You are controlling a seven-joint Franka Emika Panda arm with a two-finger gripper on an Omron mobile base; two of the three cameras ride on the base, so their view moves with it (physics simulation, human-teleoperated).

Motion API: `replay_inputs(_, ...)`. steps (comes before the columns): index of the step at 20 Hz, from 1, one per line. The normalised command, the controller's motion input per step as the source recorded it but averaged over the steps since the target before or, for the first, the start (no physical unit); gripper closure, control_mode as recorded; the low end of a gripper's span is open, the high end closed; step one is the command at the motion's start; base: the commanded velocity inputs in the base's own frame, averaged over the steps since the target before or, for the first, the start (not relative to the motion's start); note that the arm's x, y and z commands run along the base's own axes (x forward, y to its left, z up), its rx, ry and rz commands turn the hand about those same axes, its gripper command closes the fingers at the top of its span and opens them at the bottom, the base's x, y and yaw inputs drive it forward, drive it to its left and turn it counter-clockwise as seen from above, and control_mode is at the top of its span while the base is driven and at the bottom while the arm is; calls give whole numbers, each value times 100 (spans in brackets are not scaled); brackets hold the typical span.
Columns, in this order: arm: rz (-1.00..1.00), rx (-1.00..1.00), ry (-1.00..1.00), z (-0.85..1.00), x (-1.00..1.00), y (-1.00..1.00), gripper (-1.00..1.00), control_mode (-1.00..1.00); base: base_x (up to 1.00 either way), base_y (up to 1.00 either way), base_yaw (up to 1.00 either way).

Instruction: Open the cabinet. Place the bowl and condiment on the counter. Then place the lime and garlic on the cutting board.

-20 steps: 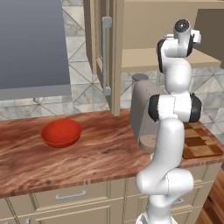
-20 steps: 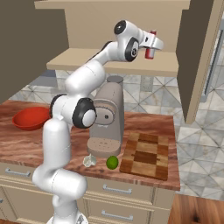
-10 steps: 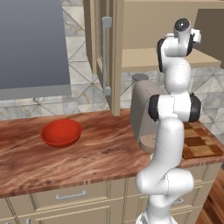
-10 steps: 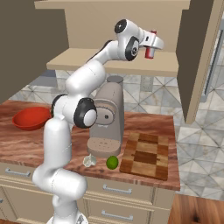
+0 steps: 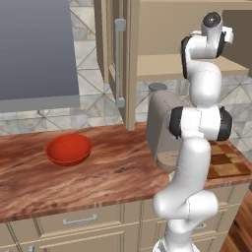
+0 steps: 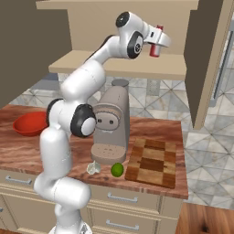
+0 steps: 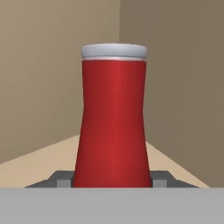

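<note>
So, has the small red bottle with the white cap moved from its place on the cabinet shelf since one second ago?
Yes. The small red bottle is now slightly higher above the beige shelf edge; the gripper has closed on it.

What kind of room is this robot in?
A kitchen, drawn by a computer. There's a wooden counter with drawers under it, a checkered cutting board beside a lime and garlic, and an open wall cabinet above.
</note>
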Motion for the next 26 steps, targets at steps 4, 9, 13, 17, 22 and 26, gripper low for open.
replay_inputs(4,-7,0,-18,33,-100,34,100,-100,0,0,0)
replay_inputs(9,-9,0,-21,34,-100,44,100,-100,0,0,0)
replay_inputs(13,-10,-2,-21,27,-100,56,100,-100,0,0,0)
replay_inputs(17,-9,-3,-12,28,-100,57,100,-100,0,0,0)
replay_inputs(22,-4,-8,-1,35,-100,32,100,-100,0,0,0)
replay_inputs(26,0,-13,0,24,-100,13,100,-100,0,0,0)
